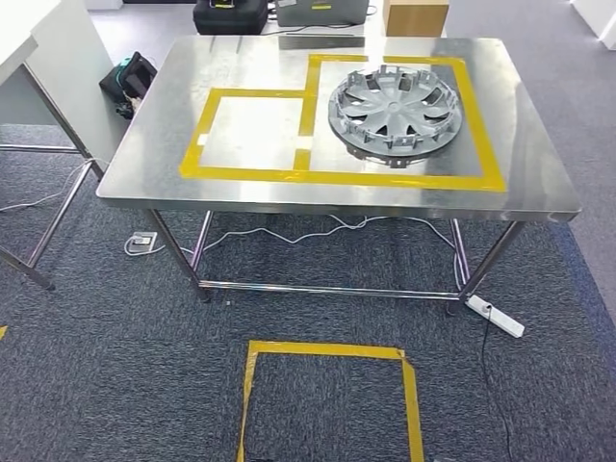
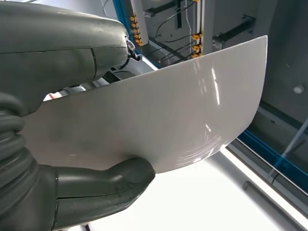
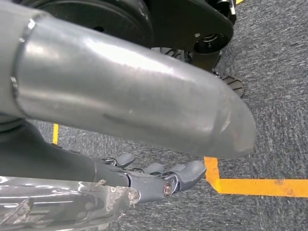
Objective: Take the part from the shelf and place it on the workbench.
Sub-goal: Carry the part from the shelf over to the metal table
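Observation:
In the left wrist view my left hand (image 2: 61, 120) grips a white, glossy, curved panel (image 2: 174, 110), the part, with the thumb (image 2: 109, 185) on one face and fingers on the other. Beyond it are blue rails and metal frames. The steel workbench (image 1: 145, 164) stands ahead in the head view, marked with yellow tape. Its left taped rectangle (image 1: 250, 130) is bare metal; a grey wheel cover (image 1: 396, 108) lies in the right one. In the right wrist view my right hand (image 3: 145, 115) hangs over the carpet, fingers (image 3: 160, 175) stretched out with nothing in them.
A yellow taped square (image 1: 330, 351) marks the carpet in front of the bench. A white table (image 1: 43, 58) and a black bag (image 1: 129, 77) are to the left. A power strip (image 1: 496, 316) and cables lie under the bench. A cardboard box (image 1: 415, 16) stands behind.

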You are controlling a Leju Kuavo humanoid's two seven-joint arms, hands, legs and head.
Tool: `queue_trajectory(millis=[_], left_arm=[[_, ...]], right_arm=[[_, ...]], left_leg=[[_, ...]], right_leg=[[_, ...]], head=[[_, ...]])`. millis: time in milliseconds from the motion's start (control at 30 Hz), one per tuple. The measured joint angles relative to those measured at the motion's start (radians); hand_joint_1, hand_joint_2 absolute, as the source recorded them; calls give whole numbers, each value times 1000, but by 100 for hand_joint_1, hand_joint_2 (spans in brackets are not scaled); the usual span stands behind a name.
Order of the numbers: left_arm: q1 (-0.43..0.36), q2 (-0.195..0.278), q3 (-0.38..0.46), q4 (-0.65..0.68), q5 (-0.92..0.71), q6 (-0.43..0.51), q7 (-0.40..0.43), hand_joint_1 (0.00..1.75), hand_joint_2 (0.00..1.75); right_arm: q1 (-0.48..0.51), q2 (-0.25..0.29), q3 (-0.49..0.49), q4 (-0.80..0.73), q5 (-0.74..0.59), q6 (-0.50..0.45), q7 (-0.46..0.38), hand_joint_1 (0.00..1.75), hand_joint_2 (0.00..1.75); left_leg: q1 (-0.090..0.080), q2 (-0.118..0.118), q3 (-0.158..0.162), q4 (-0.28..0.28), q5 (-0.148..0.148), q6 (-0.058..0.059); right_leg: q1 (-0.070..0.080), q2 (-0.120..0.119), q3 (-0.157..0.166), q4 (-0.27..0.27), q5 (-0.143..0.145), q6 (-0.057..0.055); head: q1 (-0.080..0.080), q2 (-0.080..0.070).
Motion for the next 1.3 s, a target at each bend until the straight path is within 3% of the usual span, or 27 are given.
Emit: queue_trajectory(millis=[67, 100, 167, 267, 333, 400, 433, 467, 500, 567, 633, 700, 800, 833, 900, 933, 967, 1000, 1033, 1100, 1133, 1200, 1300], left_arm=[[0, 0, 0, 0, 0, 0, 0, 175, 175], [-1, 0, 0, 0, 0, 0, 0, 175, 175], [-1, 0, 1, 1, 0, -1, 0, 175, 175], [2, 0, 2, 2, 1, -1, 0, 175, 175], [2, 0, 3, 2, 0, -1, 0, 175, 175], [2, 0, 3, 2, -1, -2, 0, 175, 175], [2, -1, 3, 2, -2, -3, 0, 175, 175], [2, -1, 3, 2, -3, -4, 0, 175, 175], [2, -1, 4, 2, -5, -4, 0, 175, 175], [2, -1, 5, 2, -10, -4, 0, 175, 175], [2, -2, 5, 2, -12, -4, 0, 175, 175], [2, -2, 5, 2, -14, -4, 0, 175, 175], [2, -3, 5, 2, -20, -4, 0, 175, 175], [2, -3, 5, 2, -21, -4, 0, 175, 175], [2, -3, 5, 2, -22, -4, 0, 175, 175], [3, -3, 5, 2, -22, -4, 0, 175, 175], [3, -3, 5, 2, -22, -4, 0, 175, 175], [3, -3, 5, 2, -22, -4, 0, 175, 175], [3, -3, 5, 2, -22, -4, 0, 175, 175], [3, -3, 5, 3, -22, -4, 0, 175, 175], [2, -3, 5, 3, -22, -4, 0, 175, 175], [3, -4, 5, 4, -22, -4, 0, 175, 175], [3, -4, 6, 4, -22, -4, 0, 175, 175]], right_arm=[[1, -1, 0, 0, 0, 1, 0, 0, 0], [0, -2, 0, 0, 1, 1, 0, 0, 0], [-1, -4, 0, 0, 1, 1, 0, 0, 0], [-1, -4, 0, 0, 2, 1, 1, 0, 0], [-2, -4, 0, 0, 2, 1, 1, 0, 0], [-2, -4, 0, 0, 2, 2, 1, 0, 0], [-1, -4, 0, 0, 2, 2, 1, 0, 0], [0, -3, 0, 0, 2, 2, 1, 0, 0], [1, -3, 0, 0, 2, 2, 1, 0, 0], [1, -4, 0, 0, 2, 2, 2, 0, 0], [-1, -4, 0, 0, 2, 2, 1, 0, 0], [-1, -4, 0, 0, 2, 2, 1, 0, 0], [0, -4, 0, 0, 2, 2, 1, 0, 0], [-1, -4, 0, 0, 2, 2, 1, 0, 0], [-2, -4, 0, 0, 2, 2, 0, 0, 0], [-3, -4, 0, 0, 2, 2, 0, 0, 0], [-2, -4, 0, 0, 2, 2, 1, 0, 0], [-1, -4, 0, 0, 2, 2, 1, 0, 0], [-1, -4, 0, 0, 2, 2, 1, 0, 0], [0, -4, 0, 0, 2, 2, 1, 0, 0], [-1, -5, 0, -1, 2, 2, 1, 0, 0], [-3, -5, 0, -1, 2, 2, 0, 0, 0], [-3, -5, 0, -1, 3, 2, 0, 0, 0]], left_leg=[[7, 5, 50, -120, 78, -10], [9, 6, 74, -174, 96, -9], [10, 8, 93, -219, 92, 4], [8, 5, 97, -223, 83, 33], [8, 5, 104, -224, 78, 46], [2, 5, 111, -224, 71, 56], [-2, 5, 115, -224, 67, 60], [-5, 3, 121, -224, 63, 62], [-9, 1, 129, -224, 57, 64], [-14, -2, 147, -224, 45, 64], [-18, -3, 158, -224, 34, 58], [-19, -3, 160, -226, 29, 50], [-16, -1, 153, -205, 12, 32], [-16, -1, 134, -165, -8, 26], [-12, 0, 62, -39, -58, 16], [-10, 0, 25, 16, -71, 12], [-8, 0, 1, 43, -64, 9], [-5, 1, -5, 34, -37, 6], [-3, 1, 7, -10, 5, 3], [2, 5, 57, -137, 81, -6], [4, 6, 76, -183, 96, -3], [3, 5, 89, -216, 87, 12], [4, 2, 95, -219, 81, 39]], right_leg=[[-3, 2, 10, 2, -11, 13], [-2, 3, 12, 4, -17, 21], [3, 3, 9, 4, -26, 33], [2, 1, 11, 10, -38, 43], [2, 0, -26, 91, -79, 47], [4, 0, -106, 234, -134, 47], [4, 0, -142, 287, -144, 44], [5, 0, -161, 305, -134, 40], [8, 1, -160, 281, -102, 34], [16, 2, -114, 153, -16, 16], [24, 1, -67, 53, 24, 4], [27, 1, -55, 34, 21, 2], [21, 2, -42, 16, 21, -4], [17, 1, -35, 10, 21, -8], [15, 0, -27, 7, 15, -13], [14, 0, -24, 7, 12, -14], [13, 0, -19, 7, 8, -13], [11, 1, -12, 7, 3, -11], [8, 2, -4, 7, -3, -7], [7, 4, 8, 10, -17, 6], [8, 5, 8, 11, -24, 13], [13, 5, 6, 11, -33, 23], [10, 3, 5, 26, -49, 34]], head=[[-2, 0], [-5, 0], [-8, 0], [-6, 0], [-2, 0], [1, 0], [1, 0], [1, 0], [1, 0], [1, 0], [1, 0], [1, 0], [-2, 0], [-4, 0], [-7, 0], [-6, 0], [-6, 0], [-6, 0], [-6, 0], [-9, 0], [-11, 0], [-12, 0], [-5, 0]])
